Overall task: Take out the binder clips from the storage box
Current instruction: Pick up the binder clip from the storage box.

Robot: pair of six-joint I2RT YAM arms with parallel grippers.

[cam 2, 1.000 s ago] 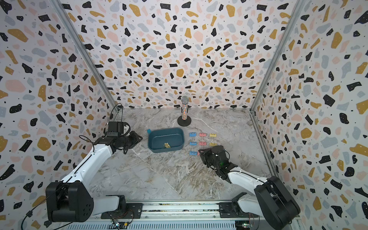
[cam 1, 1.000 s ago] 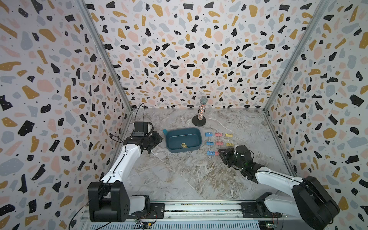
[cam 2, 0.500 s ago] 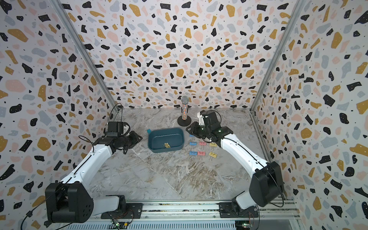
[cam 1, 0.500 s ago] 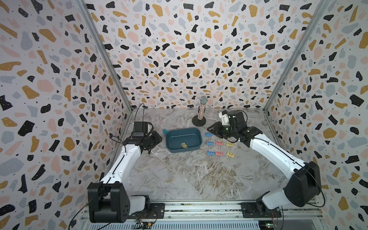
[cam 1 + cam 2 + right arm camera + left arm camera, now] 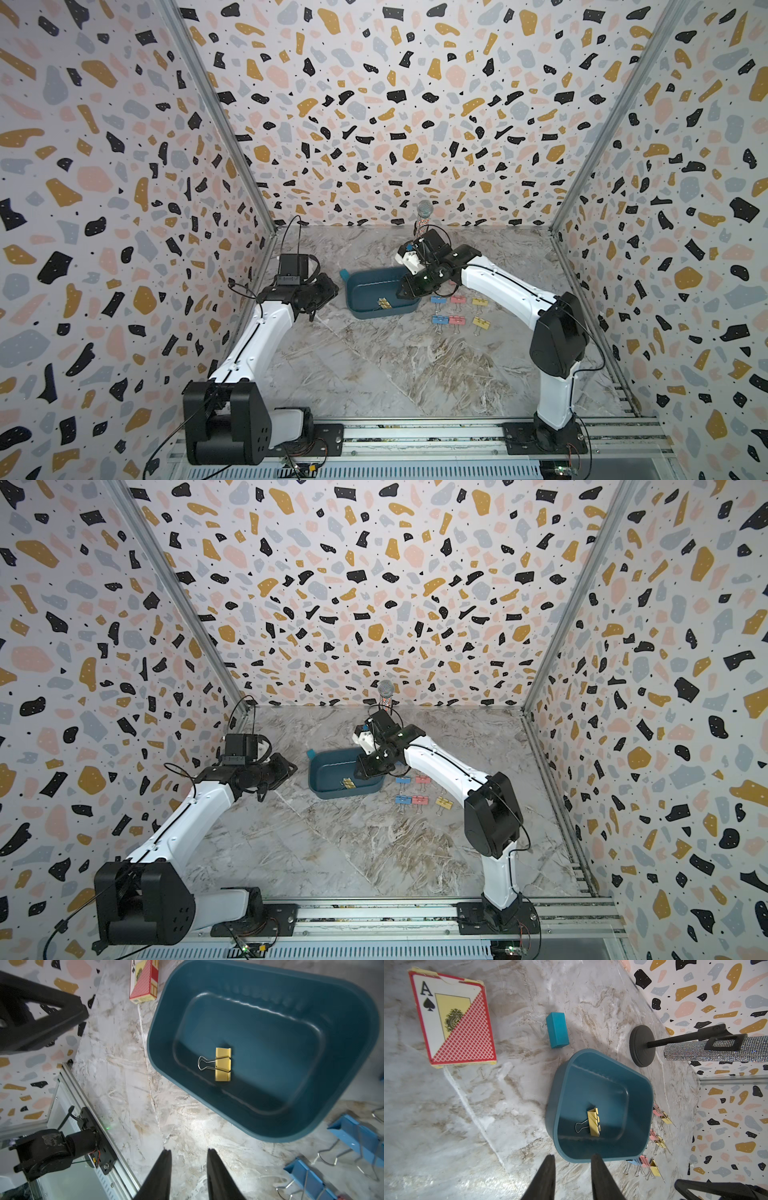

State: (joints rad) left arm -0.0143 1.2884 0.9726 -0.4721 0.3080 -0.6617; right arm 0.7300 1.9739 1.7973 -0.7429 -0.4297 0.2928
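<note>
The left gripper point(image 5: 327, 291) is at the left of the scene, well above the table point(image 5: 374, 374), and points toward the box point(image 5: 374, 314). In the left wrist view its fingers point(image 5: 548, 1167) stand a narrow gap apart with nothing between them. In both top views a sliver of table shows between this gripper and the box's left wall, so it is just beside the box. Actual contact cannot be confirmed. A card pack point(image 5: 452, 1018) lies flat on the table near the box. A teal block point(image 5: 344, 273) lies just beside the box's far left corner. The box stands flat near the table's middle. One yellow clip point(image 5: 384, 303) lies on the box floor, close to the front wall and about midway from left to right, with one wire handle folded out flat point(image 5: 204, 1062). The right gripper point(image 5: 402, 294) hangs above the right end of the box, angled down and to the left. In the right wrist view its fingers point(image 5: 164, 1167) are parted by a similar narrow gap, hold nothing and touch nothing. Right of the box, the other clips point(image 5: 458, 319) lie on the table in rows ordered blue, pink, yellow. Two rows are fully visible, and the right arm partly hides those behind. A microphone point(image 5: 424, 212) stands on its stand at the back wall, behind the right arm.
</note>
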